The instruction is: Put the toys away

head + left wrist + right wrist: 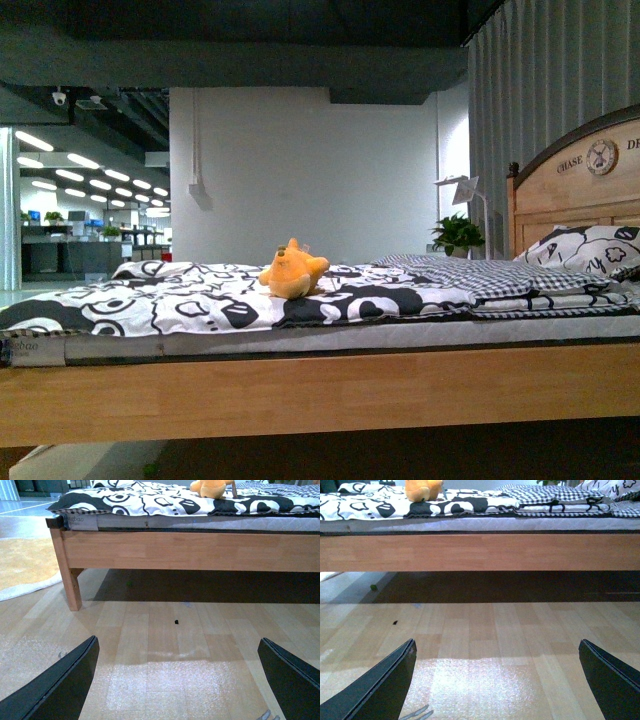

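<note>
Wide apart stood the dark fingers of the left gripper [177, 640], with nothing between them, low above the pale wooden floor [165, 630]. The right gripper [496, 641] was spread just as wide and was equally empty. Both faced the long side rail of the bed [300, 390].

The plush toy [293, 272] (small, orange-yellow, soft and rounded) sat on top of the bed just left of the middle of the front frame. It rested on a black-and-white patterned quilt [200, 305] and was well apart from both grippers. Each wrist camera also caught it up on the bedding [212, 487] [422, 489].

To the right of the toy in the front frame lay a folded checked blanket [480, 275]. Beyond that a patterned pillow [585, 250] leaned against the wooden headboard [580, 180] at the right edge. A potted plant [457, 235] and a white lamp [462, 188] stood behind the bed, right of centre. A light rug [25, 565] lay on the floor beside the bed leg in the left wrist view.
</note>
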